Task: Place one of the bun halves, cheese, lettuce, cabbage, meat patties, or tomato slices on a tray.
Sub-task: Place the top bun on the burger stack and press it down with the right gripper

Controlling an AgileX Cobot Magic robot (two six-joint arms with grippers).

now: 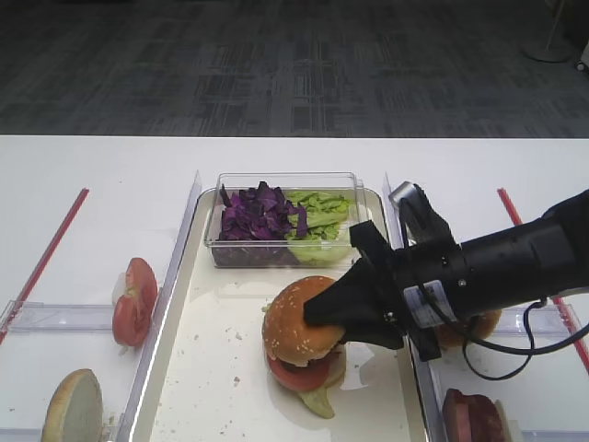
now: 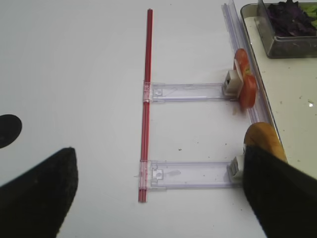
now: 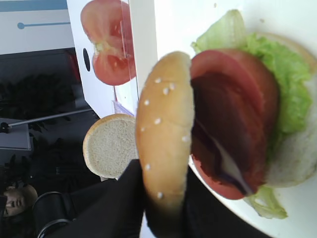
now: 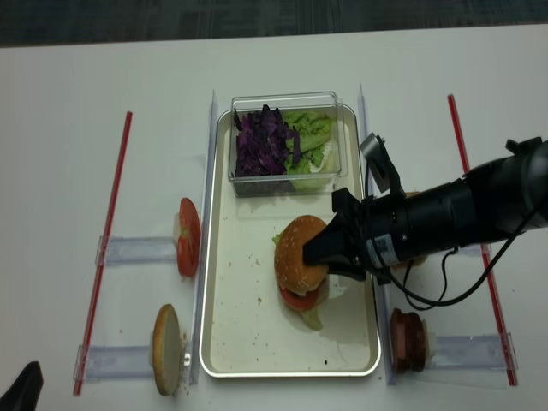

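Note:
My right gripper (image 1: 336, 318) is opening around a sesame bun half (image 1: 296, 318), one black finger on each side of the dome (image 3: 166, 129). The dome sits tilted on a stack of tomato slice (image 3: 233, 114), lettuce (image 3: 282, 84) and a bottom bun (image 3: 297, 153) in the cream tray (image 1: 198, 368). Purple cabbage (image 1: 260, 214) and more lettuce (image 1: 317, 221) fill a clear tub at the tray's far end. Meat patties (image 1: 474, 416) stand right of the tray. I make out no cheese. My left gripper (image 2: 158, 163) hangs open over the bare table.
Left of the tray, tomato slices (image 1: 135, 299) and another bun half (image 1: 75, 405) stand upright in clear holders (image 2: 188, 91). Red strips (image 2: 146, 99) run along both outer sides. A further bun (image 1: 479, 327) lies behind my right arm.

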